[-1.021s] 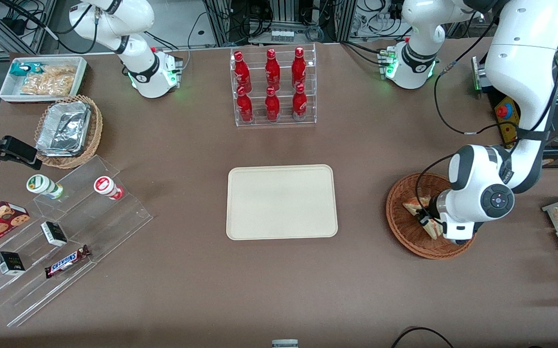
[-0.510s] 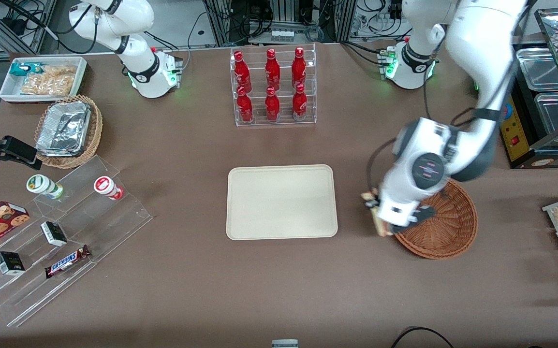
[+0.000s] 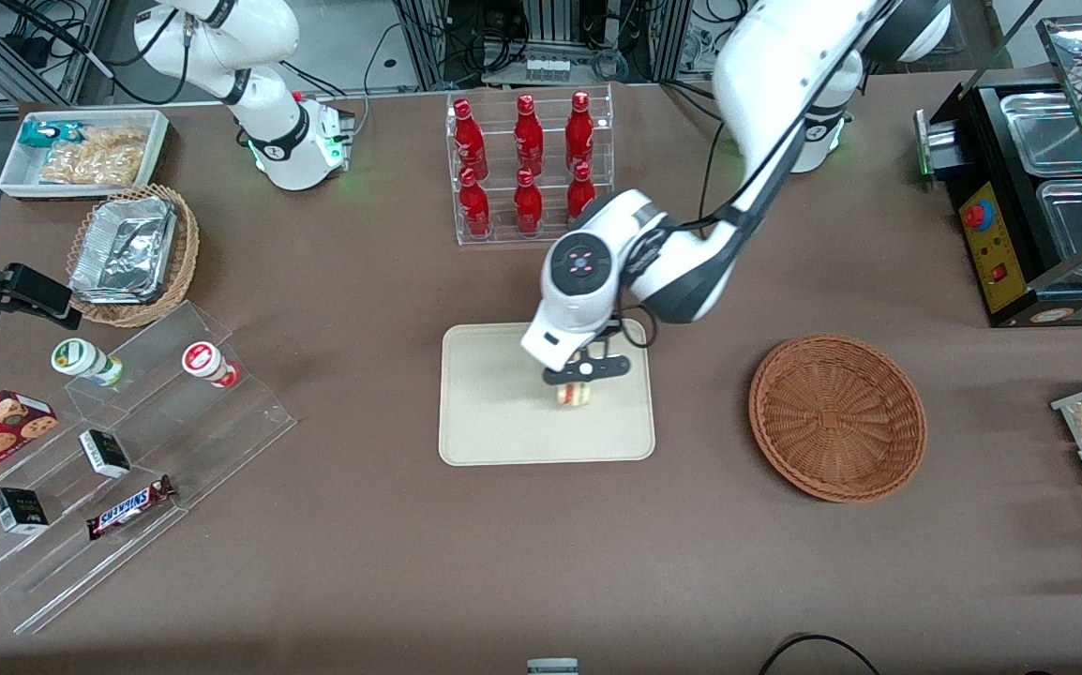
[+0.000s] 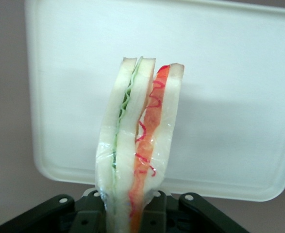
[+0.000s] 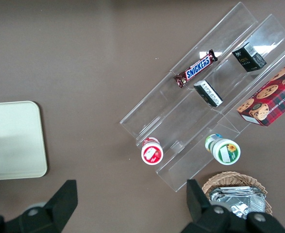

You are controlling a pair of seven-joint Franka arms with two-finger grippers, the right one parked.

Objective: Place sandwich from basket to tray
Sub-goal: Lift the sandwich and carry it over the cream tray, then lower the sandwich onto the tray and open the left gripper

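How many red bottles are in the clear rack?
6: red bottles stand in two rows of three in the clear rack, farther from the camera than the tray, where the gripper holds the sandwich. None appear hidden.

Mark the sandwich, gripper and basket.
sandwich [image 4: 142,141]: left wrist view, red filling edge.
gripper [image 3: 582,371]: front view, between fingertips, over the tray, shut on the sandwich.
basket [image 3: 836,417]: front view, woven floor.

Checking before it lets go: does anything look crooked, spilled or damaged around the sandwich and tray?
Nothing stands out. The gripper holds the wrapped sandwich above the tray, its layers intact. The basket sits upright, nothing in it. The bottles stand straight in their rack.
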